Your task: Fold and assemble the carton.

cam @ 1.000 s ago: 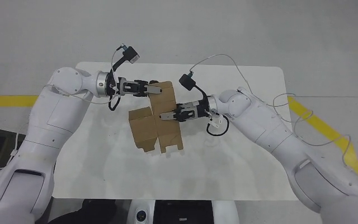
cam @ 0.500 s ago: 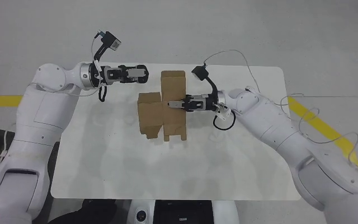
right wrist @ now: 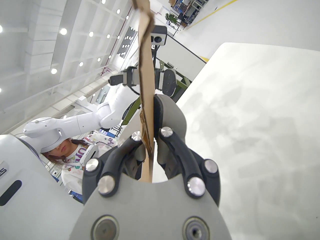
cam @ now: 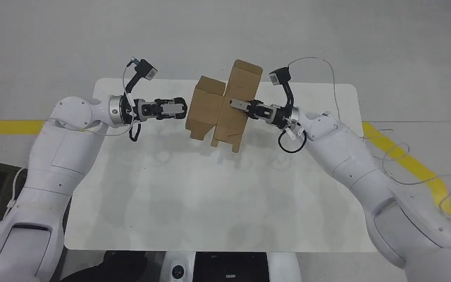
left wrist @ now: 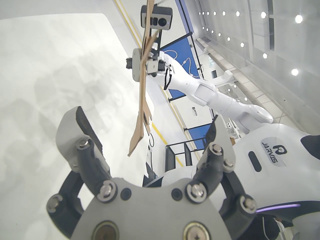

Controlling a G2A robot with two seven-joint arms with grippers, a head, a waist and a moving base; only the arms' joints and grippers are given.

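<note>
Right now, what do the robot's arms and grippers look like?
The left arm and right arm have glossy white rounded shells. The left gripper and right gripper each have a grey plate, black linkages with silver screws and pale fingers with black pads. Black cables loop at the wrists.

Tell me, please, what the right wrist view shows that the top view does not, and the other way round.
Right wrist view: the carton edge-on, thin and flat, pinched between the fingers of the right gripper. Top view: the carton's broad brown face with its flaps, reaching past the far edge of the table, and the gap between it and the left gripper. Both: the carton held by the right gripper, with the left gripper across from it.
</note>
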